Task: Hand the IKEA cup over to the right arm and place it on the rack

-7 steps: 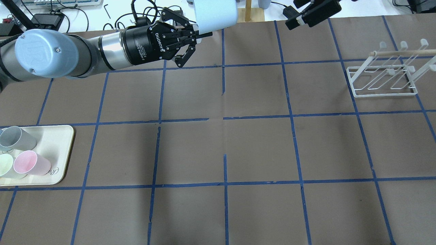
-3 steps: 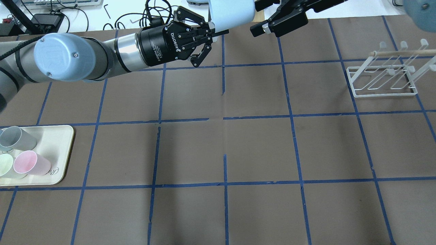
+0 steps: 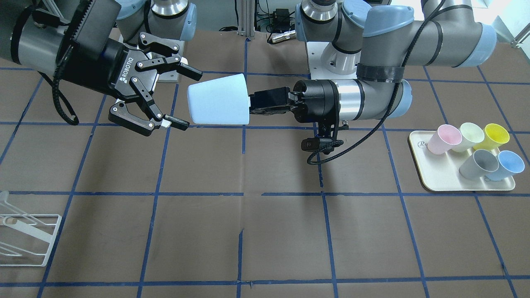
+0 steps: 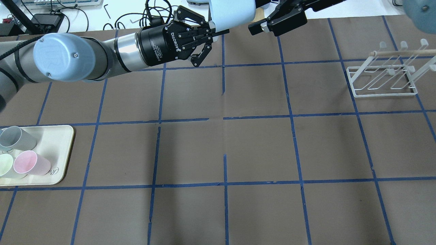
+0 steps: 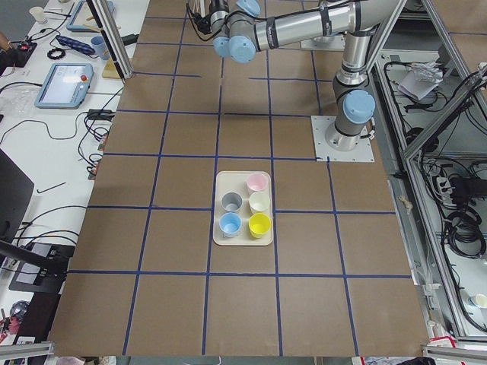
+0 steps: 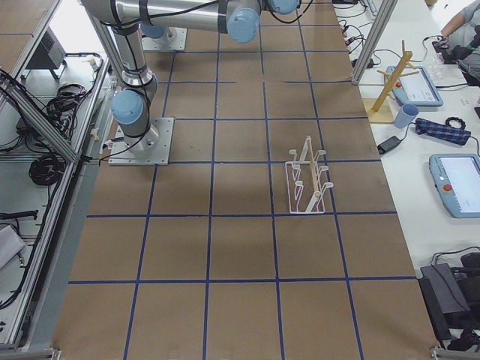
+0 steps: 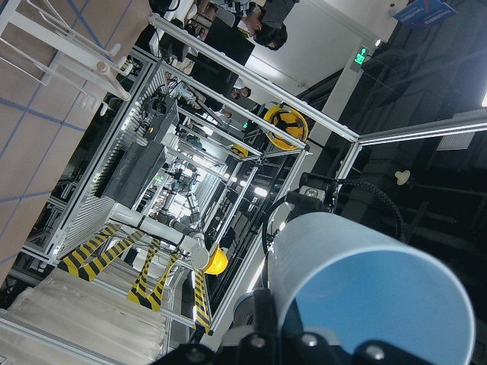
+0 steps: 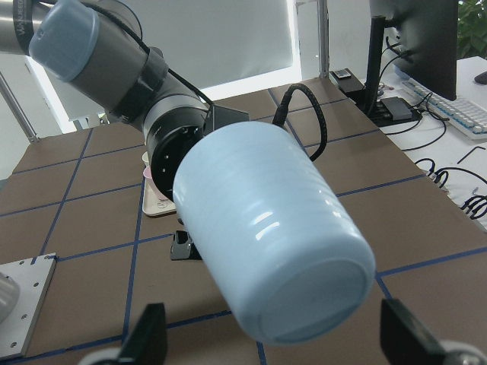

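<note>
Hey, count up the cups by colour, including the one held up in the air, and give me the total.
Blue: 2, the held IKEA cup and the blue cup on the tray
Pink: 1, the pink cup
Pale green: 1, the pale green cup
Yellow: 1, the yellow cup
Grey: 1, the grey cup
Total: 6 cups

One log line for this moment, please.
phase: handover | left gripper: shut on IKEA cup rim | IKEA cup: horizontal, midair | right gripper: open, flanking cup base | rack: cup not yet placed

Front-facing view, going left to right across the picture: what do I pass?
rack → right gripper, open → IKEA cup → left gripper, holding it → tray of cups
</note>
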Robot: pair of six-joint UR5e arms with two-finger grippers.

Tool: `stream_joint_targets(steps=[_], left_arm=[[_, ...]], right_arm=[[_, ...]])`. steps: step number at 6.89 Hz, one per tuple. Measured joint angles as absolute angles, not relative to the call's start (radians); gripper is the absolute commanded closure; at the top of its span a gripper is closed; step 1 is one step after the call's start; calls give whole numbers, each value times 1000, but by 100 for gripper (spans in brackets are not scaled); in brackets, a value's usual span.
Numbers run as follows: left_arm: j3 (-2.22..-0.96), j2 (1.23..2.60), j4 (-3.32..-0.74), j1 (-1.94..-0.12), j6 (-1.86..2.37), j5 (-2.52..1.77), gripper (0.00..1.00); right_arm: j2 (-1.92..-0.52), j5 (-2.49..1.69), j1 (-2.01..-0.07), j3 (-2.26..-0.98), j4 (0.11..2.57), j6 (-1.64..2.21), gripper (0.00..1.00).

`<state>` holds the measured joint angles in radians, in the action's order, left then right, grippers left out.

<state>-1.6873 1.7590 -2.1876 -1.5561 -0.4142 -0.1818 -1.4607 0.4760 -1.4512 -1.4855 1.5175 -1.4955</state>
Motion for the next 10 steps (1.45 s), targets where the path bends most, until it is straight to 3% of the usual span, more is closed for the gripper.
stream_joint_targets(steps=[4, 10], left_arm=[[-1687, 1757, -2188, -1554, -414, -183, 100], [-1687, 1754, -2187, -1552, -414, -181, 100]], right_arm=[[-1421, 433, -1458, -1427, 1594, -1381, 0], [-1412, 434, -1506, -1443, 1600, -1313, 0]])
